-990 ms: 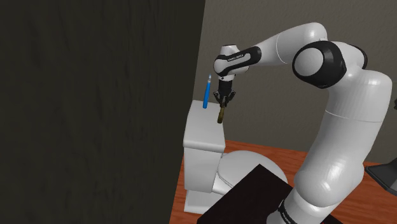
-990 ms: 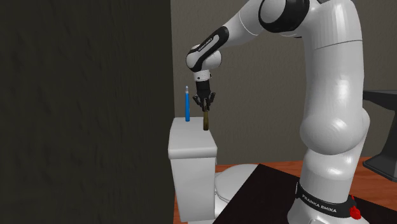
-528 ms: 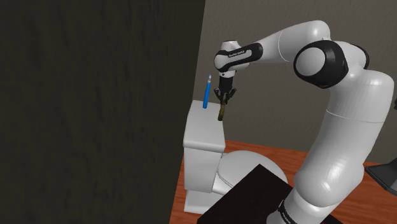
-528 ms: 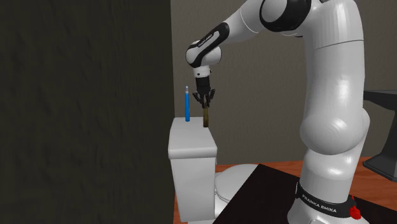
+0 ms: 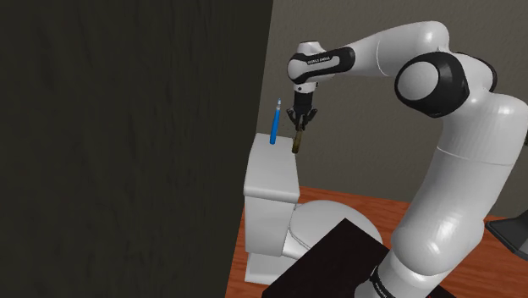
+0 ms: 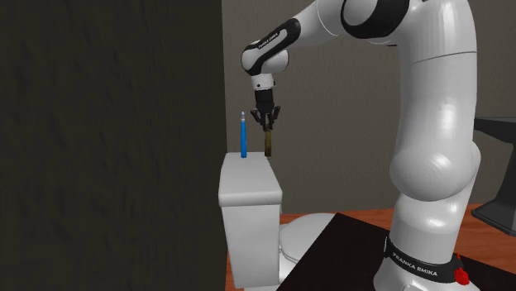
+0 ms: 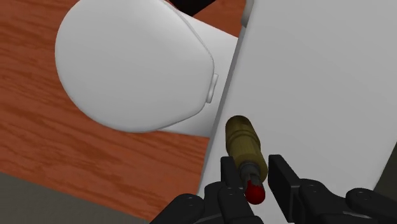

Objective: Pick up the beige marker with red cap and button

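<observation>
The marker's (image 5: pixel 295 144) (image 6: pixel 267 145) top was hard to see from where the two outer cameras stood: the gripper (image 5: pixel 299 127) (image 6: pixel 267 124) covered it, and its body read as a thin olive-brown stick hanging upright. From the wrist camera the gripper (image 7: pixel 254 167) was plainly clenched on the marker (image 7: pixel 245 143), the black fingers (image 7: pixel 229 175) clasping its upper end, with a red tip poking up between them. Whether its lower end touched the tank lid (image 7: pixel 318 95) or hung just above it, I could not tell. It stood over the lid's edge nearest the bowl.

A blue pen (image 5: pixel 274 127) (image 6: pixel 243 136) stood upright just beside it, apart from it, near the lid's edge on the dark wall's side. What kept the pen upright I could not make out.

At the shoulder view's right edge a dark grey thing (image 5: pixel 512 233) (image 6: pixel 496 165) was cut off; I could not say what it was. The arm's base was cut off too, along with most of the black stand (image 5: pixel 330 262) (image 6: pixel 339 248).

The tank (image 5: pixel 271 178) (image 6: pixel 248 186) was plain white, and so was the closed toilet seat (image 5: pixel 326 216) (image 7: pixel 133 63) below it. The floor (image 5: pixel 245 254) (image 7: pixel 95 153) was reddish wood planking. A dark, grainy wall (image 5: pixel 127 127) (image 6: pixel 107 140) rose close beside the toilet, and a lighter grey wall (image 5: pixel 355 152) stood behind it.
</observation>
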### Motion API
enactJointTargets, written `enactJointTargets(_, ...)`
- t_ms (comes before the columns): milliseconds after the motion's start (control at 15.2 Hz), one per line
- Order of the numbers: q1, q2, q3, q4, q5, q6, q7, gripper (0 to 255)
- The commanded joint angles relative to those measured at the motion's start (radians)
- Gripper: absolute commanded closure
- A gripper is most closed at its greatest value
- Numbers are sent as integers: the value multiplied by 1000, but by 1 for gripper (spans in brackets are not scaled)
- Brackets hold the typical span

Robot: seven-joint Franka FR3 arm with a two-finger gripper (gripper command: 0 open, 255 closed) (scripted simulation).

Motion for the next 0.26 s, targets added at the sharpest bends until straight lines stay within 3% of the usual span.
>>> enactJointTargets(0,1,-1,1,25,1,-27,-2,255)
enactJointTargets(198,1,-3,1,39,1,-42,-3,255)
